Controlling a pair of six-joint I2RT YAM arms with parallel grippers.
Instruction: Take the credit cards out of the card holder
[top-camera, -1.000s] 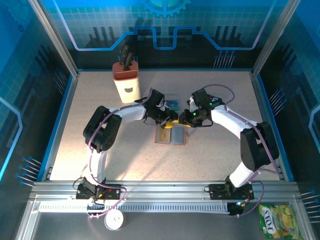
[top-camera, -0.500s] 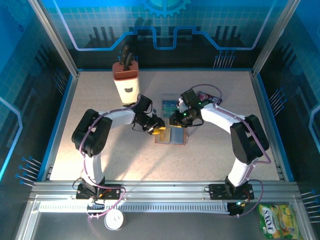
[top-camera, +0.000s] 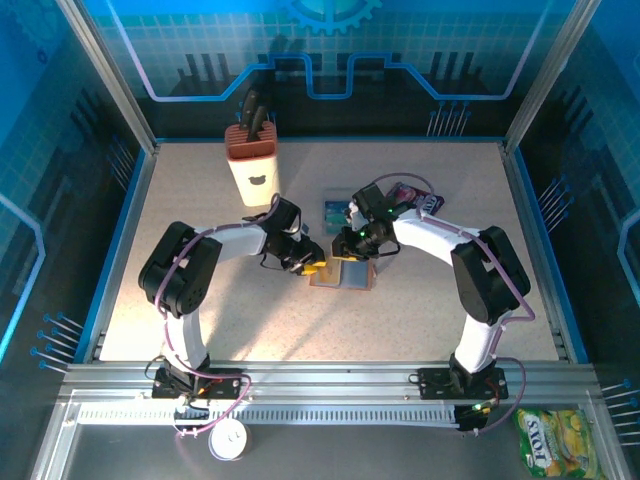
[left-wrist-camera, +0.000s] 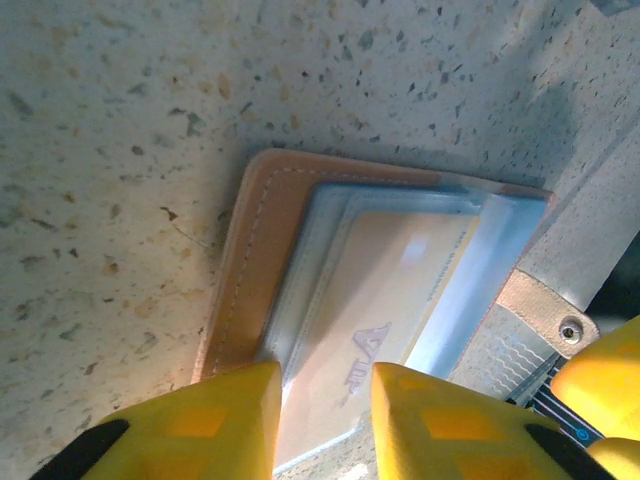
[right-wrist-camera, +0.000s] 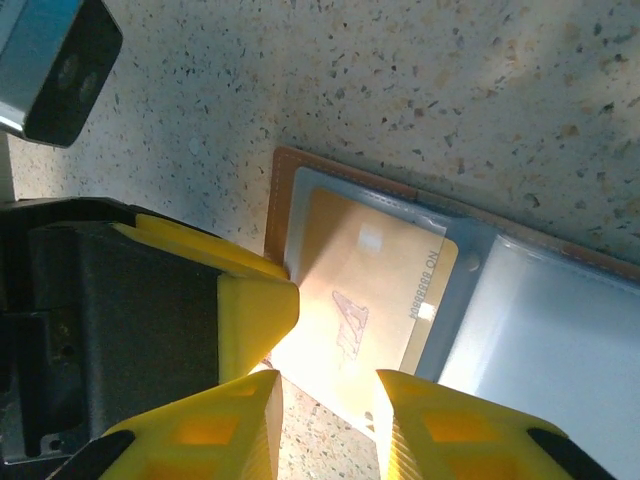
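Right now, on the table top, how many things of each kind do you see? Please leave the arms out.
Credit cards: 2 (one teal on the table, one tan-orange in the holder)
Card holder: 1
Knife block: 1
Purple snack packet: 1
Total: 5

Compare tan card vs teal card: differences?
Colour: the tan card is orange-tan, the teal card blue-green. Place: the tan card sits in the clear sleeve of the open wallet, one end poking out; the teal card lies in a clear case on the table beyond it. Both lie flat.
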